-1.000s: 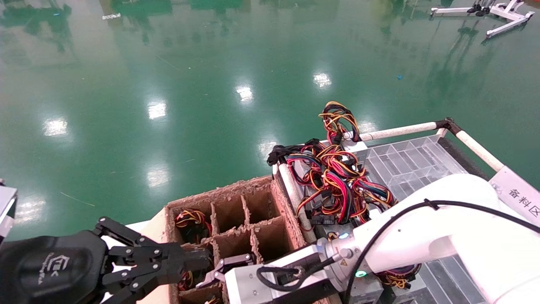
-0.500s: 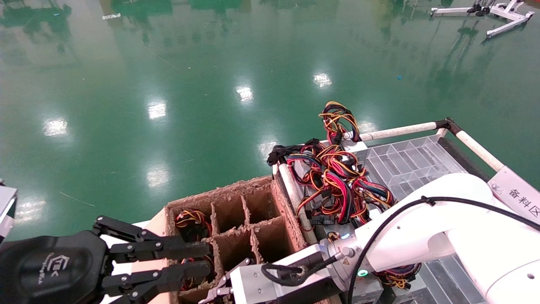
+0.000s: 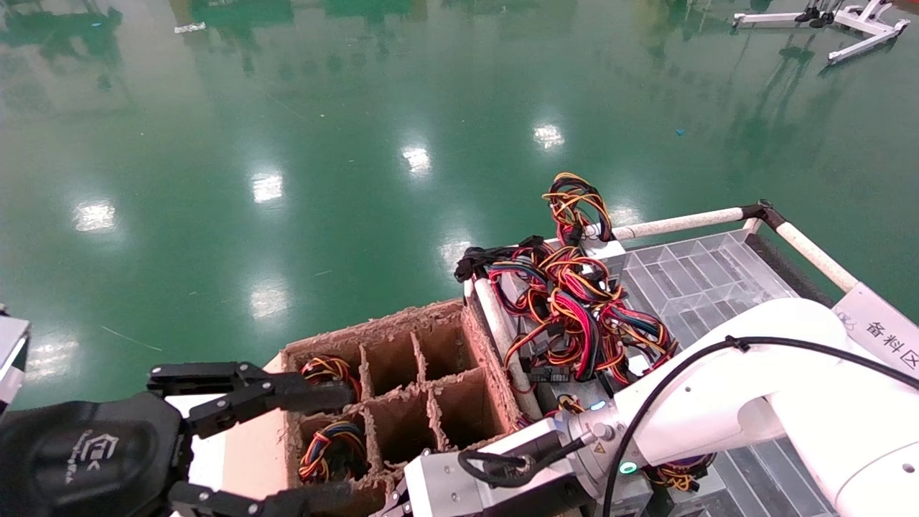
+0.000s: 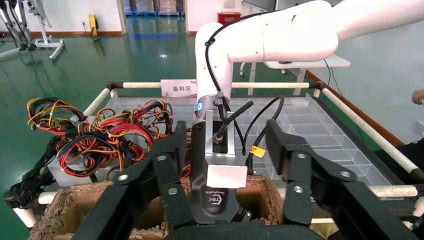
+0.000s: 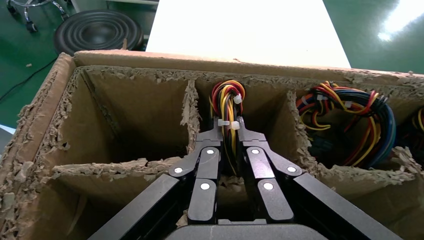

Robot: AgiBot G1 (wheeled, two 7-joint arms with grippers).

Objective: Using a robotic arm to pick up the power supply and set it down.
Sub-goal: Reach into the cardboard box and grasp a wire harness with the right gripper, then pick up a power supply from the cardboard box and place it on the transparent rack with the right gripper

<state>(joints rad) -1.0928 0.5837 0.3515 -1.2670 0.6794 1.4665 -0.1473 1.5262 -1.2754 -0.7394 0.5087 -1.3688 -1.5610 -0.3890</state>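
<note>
The power supply shows only as a tied loop of red, yellow and black wires [image 5: 226, 102] rising from a cell of the torn cardboard carton [image 5: 125, 167]; its metal body is hidden down in the cell. My right gripper [image 5: 229, 131], the robotic arm with the silver wrist block [image 3: 479, 482] and black cable, is closing on that wire loop just below its cable ties. My left gripper [image 3: 350, 444] hovers at the carton's near left corner, fingers partly spread and empty. In the left wrist view the right gripper's body [image 4: 214, 197] sits between them.
More wire bundles lie in neighbouring carton cells [image 3: 330, 445] [image 5: 350, 125]. A rail cart with a clear divided tray [image 3: 707, 276] carries several grey boxes under tangled wires [image 3: 574, 309]. A white table [image 5: 250, 30] lies left of the carton, with green floor around.
My left gripper's fingers have spread from nearly together to partly open. The right wrist block has slid a little lower and to the right at the carton's near edge.
</note>
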